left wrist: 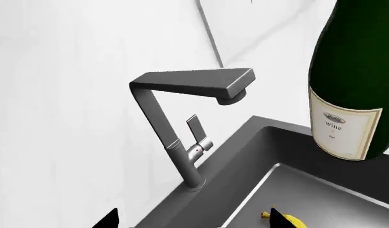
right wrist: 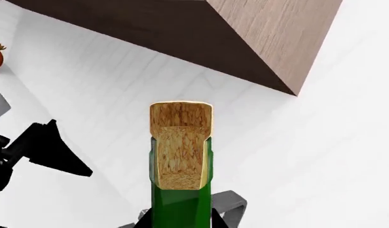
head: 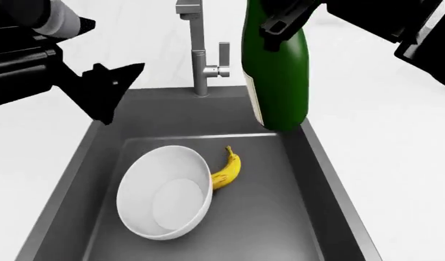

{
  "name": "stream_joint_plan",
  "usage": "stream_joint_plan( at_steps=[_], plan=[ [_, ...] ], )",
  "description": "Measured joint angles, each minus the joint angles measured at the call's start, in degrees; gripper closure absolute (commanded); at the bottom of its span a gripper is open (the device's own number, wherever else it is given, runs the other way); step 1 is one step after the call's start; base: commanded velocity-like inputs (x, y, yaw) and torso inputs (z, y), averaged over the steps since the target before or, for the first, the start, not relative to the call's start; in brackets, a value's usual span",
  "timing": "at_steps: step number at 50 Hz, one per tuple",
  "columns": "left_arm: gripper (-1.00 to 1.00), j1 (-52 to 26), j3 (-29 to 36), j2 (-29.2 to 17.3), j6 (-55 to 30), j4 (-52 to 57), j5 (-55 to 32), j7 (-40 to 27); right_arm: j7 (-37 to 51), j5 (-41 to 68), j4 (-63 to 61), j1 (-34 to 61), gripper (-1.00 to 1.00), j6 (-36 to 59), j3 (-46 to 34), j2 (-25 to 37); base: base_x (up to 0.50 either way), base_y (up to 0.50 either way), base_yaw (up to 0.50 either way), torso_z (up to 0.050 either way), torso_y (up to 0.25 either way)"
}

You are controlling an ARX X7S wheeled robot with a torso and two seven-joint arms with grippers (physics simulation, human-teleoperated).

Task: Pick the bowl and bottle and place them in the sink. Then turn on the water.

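We judged the task about half done: the bowl (head: 166, 194) already lay tilted in the sink (head: 320, 179), touching a banana (head: 228, 169), while no water ran from the faucet (left wrist: 181, 114). Our right gripper (head: 284, 19) held the bottle (head: 275, 76) clamped near the neck, hanging above the sink's far right corner, long axis roughly upright, cork (right wrist: 179, 145) up, base down. Our left gripper (head: 106, 89) hovered over the far left corner, jaws apart and empty.
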Motion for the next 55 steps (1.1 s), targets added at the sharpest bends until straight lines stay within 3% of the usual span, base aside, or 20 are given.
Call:
stream_joint_plan(
  at_steps=[25, 43, 55],
  plan=[
    [-1.0, 11.13, -7.84, -1.48, 23.03, 2.73, 2.38, -13.2, 1.12, 7.06, -2.63, -10.3, 1.0, 2.36, -1.52, 2.83, 0.0, 0.0, 0.0, 0.0, 0.0],
    [-1.0, 13.04, -9.87, -1.97, 27.77, 4.71, 3.38, -15.52, -10.45, -5.13, 1.21, -8.07, 1.0, 4.98, -13.57, -0.33, 0.0, 0.0, 0.0, 0.001, 0.001],
    [-1.0, 13.53, -10.33, -2.15, 28.62, 5.32, 3.65, -15.89, -16.04, -7.01, 0.32, -6.83, 1.0, 7.51, -18.52, -1.17, 0.0, 0.0, 0.0, 0.0, 0.0]
  ],
)
